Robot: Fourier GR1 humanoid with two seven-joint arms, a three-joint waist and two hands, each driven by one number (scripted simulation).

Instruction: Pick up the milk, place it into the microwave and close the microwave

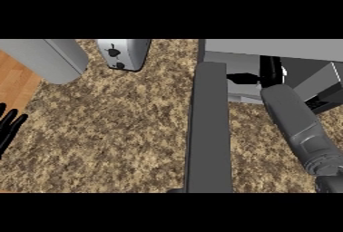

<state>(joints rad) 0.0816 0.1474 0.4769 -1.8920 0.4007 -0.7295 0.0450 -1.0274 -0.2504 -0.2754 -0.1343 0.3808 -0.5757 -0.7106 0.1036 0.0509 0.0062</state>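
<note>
The microwave (295, 50) stands at the upper right with its door (209, 131) swung wide open, edge-on toward me. My right forearm (298, 127) reaches into the cavity, and my right hand (271, 72) shows as a black shape inside it. A small white sliver (284, 72) beside that hand may be the milk; the rest of the carton is hidden. My left hand (9, 126) rests open at the left edge, fingers up, away from everything.
A silver toaster (124, 53) stands at the back centre-left. A large grey rounded object (50, 59) lies at the upper left, by the counter's edge and the wooden floor (13, 84). The speckled counter (114, 131) stretches between the left hand and the door.
</note>
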